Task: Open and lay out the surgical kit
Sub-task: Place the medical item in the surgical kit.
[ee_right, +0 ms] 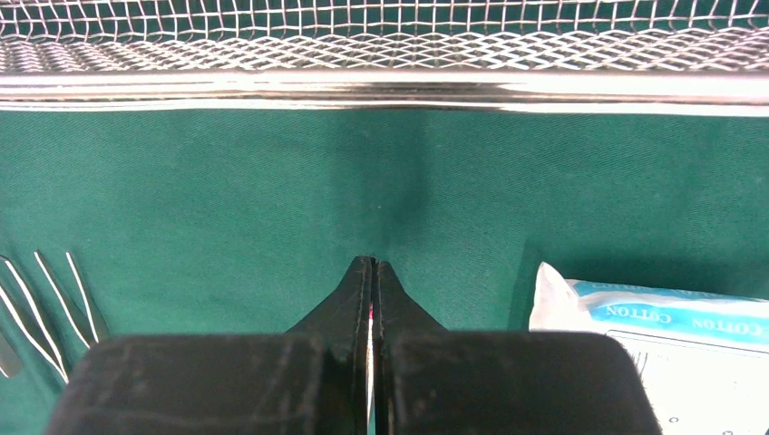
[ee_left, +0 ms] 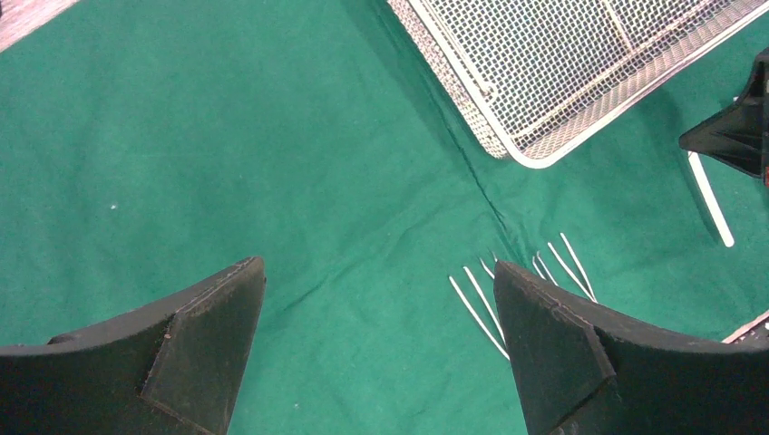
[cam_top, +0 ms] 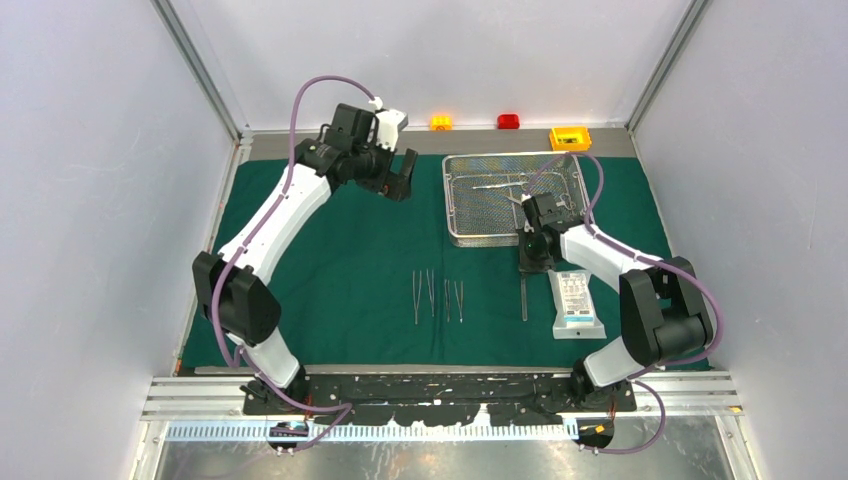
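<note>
The dark green drape [cam_top: 330,260] lies spread flat on the table. The steel mesh tray [cam_top: 490,215] sits at its back right with slim silver instruments [cam_top: 510,185] still inside. Four pairs of tweezers [cam_top: 424,292] [cam_top: 453,298] lie side by side at mid-drape. The white pouch [cam_top: 575,300] lies at the right, and also shows in the right wrist view [ee_right: 653,344]. My right gripper [cam_top: 528,262] [ee_right: 374,263] is low, just in front of the tray, shut on a slim silver instrument [cam_top: 523,298] that rests on the cloth. My left gripper [cam_top: 398,178] [ee_left: 378,267] is open and empty above the back left of the drape.
A yellow box [cam_top: 569,137], a red block [cam_top: 509,121] and an orange block [cam_top: 441,122] sit along the back edge behind the drape. Enclosure walls stand close on the left, right and back. The tray's near rim [ee_right: 363,86] is just ahead of my right fingers.
</note>
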`<state>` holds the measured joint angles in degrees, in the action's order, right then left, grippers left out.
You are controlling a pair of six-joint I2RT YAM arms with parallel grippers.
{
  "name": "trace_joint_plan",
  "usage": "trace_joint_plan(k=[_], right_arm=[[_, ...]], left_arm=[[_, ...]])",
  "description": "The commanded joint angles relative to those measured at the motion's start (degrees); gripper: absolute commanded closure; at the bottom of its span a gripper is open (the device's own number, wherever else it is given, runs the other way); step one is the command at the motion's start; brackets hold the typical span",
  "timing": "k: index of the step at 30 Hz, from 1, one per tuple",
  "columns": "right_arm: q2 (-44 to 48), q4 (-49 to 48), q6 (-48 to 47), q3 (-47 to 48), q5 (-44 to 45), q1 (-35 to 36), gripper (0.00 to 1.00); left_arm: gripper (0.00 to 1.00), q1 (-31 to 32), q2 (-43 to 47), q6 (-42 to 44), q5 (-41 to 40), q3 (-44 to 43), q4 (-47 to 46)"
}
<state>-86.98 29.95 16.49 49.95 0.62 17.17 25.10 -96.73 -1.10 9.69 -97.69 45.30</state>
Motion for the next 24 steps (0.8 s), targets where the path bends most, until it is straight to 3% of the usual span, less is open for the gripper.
trace_joint_plan(k=[1,24], right_arm=[[2.2,-1.7,-0.4,1.1,2.4,-0.1,1.0],[-2.4,-0.6,-0.1,3.1,0.3,0.1,1.0]], left_arm=[[0.0,-0.1,0.8,-1.0,2.2,-1.1,-2.1],[0.0,-0.1,2.3,-1.4,3.2,0.7,-2.9]])
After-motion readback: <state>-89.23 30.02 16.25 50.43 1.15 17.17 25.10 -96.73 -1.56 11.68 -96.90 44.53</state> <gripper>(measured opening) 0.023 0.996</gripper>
